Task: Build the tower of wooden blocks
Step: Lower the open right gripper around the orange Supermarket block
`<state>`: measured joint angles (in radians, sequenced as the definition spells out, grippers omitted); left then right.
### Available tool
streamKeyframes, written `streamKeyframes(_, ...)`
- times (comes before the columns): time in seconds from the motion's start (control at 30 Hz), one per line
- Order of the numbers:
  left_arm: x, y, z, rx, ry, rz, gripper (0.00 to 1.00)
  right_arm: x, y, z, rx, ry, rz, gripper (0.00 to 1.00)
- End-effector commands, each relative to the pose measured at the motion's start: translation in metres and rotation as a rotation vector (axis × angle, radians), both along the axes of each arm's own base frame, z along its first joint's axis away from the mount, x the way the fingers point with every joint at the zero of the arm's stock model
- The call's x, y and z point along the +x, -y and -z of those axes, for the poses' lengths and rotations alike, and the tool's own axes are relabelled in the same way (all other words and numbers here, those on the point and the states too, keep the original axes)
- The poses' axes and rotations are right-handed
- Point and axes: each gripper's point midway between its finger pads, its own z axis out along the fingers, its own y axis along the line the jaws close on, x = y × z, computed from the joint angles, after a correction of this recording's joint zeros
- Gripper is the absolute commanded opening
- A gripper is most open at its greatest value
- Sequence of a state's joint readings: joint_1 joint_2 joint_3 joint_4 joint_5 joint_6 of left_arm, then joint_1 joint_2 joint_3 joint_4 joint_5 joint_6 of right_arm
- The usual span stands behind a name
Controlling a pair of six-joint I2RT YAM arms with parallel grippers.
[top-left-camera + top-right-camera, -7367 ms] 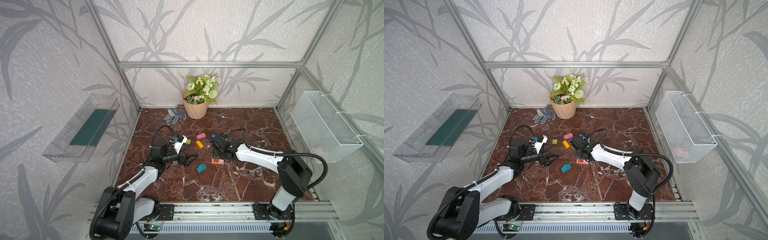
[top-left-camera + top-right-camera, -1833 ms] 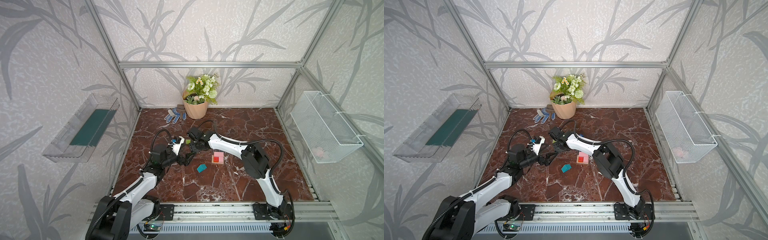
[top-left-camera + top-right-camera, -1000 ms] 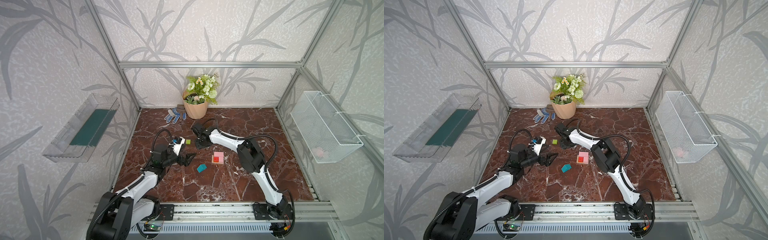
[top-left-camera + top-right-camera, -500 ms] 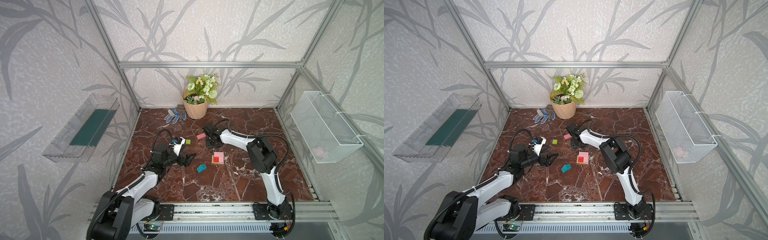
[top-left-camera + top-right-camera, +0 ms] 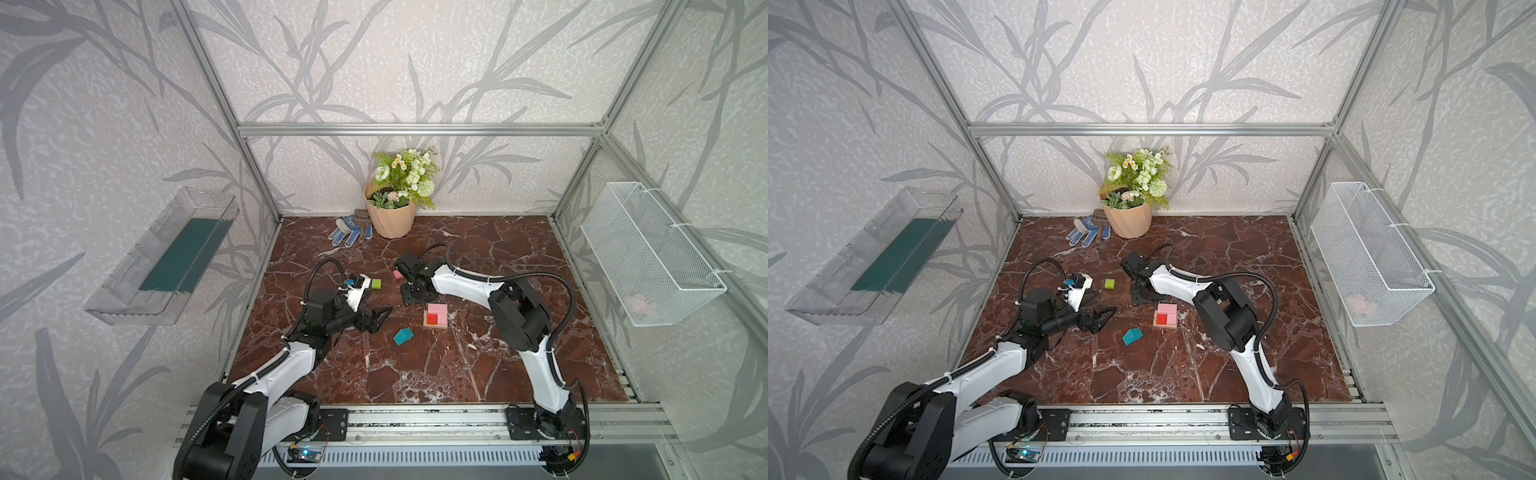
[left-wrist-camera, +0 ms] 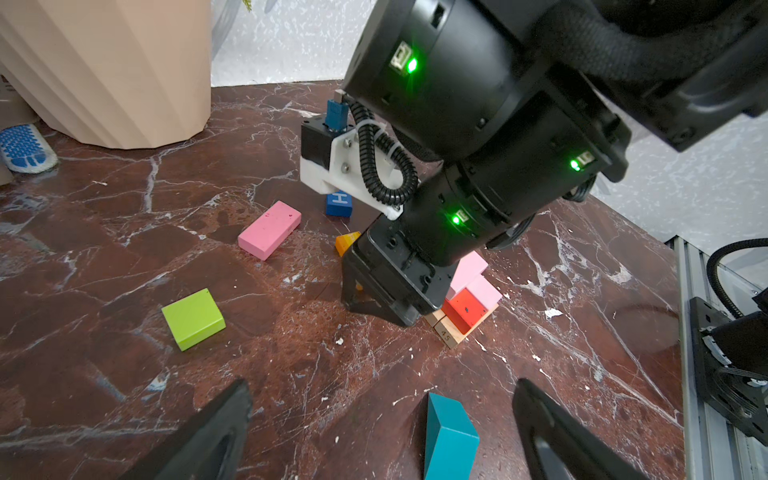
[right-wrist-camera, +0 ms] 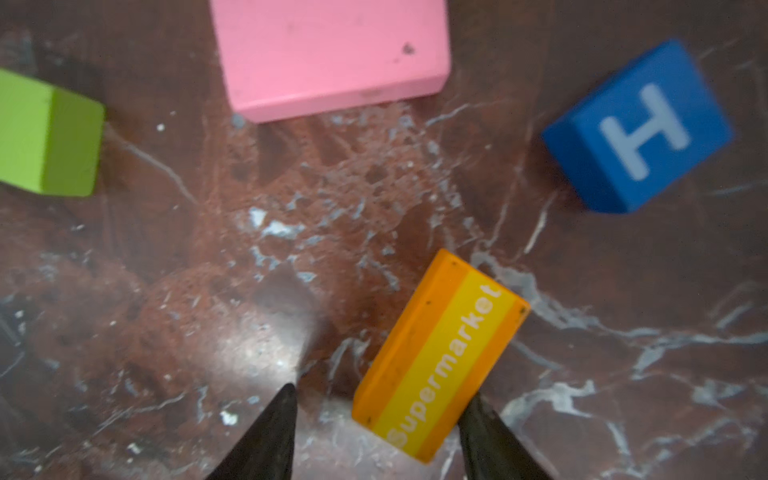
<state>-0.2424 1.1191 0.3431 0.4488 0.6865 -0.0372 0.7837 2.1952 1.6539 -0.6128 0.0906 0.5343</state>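
So the right hand [image 7: 380, 392] sat loosely parted around the orange "Supermarket" block [image 7: 440, 357], not clamping it. The blue cube [image 7: 640, 129] read "H". The left hand [image 6: 382, 382] gaped wide.

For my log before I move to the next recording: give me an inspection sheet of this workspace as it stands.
Surface: marble tabletop, white specks near the tower.
Job's things: tower has a tan base with pink and red on it; teal house piece, green cube, pink oblong, blue H cube and orange block lie loose.
Clutter: flowerpot and gloves at the back.
Grippers: left pincer open, empty; right pincer open, around the orange block's end.
Cables: a black hose arches over each arm; nothing seen snagged.
Surroundings: wire basket and clear tray on the walls.
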Motion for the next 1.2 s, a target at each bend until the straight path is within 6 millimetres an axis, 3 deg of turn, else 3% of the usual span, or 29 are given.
streamKeyframes(0.0,0.003,0.005,-0.013,-0.008,0.035,0.026,0.99,-0.009,-0.008,0.008,-0.006,-0.059,-0.021,0.61)
streamKeyframes(0.57,0.003,0.004,-0.013,-0.006,0.038,0.019,0.99,0.010,-0.028,0.002,-0.021,-0.044,-0.051,0.61)
streamKeyframes(0.87,0.005,0.004,-0.013,-0.006,0.038,0.016,0.99,0.007,-0.016,-0.015,-0.042,0.001,-0.065,0.74)
streamKeyframes(1.17,0.004,0.004,-0.012,-0.006,0.035,0.017,0.99,0.013,0.002,0.001,-0.088,-0.003,-0.049,0.78)
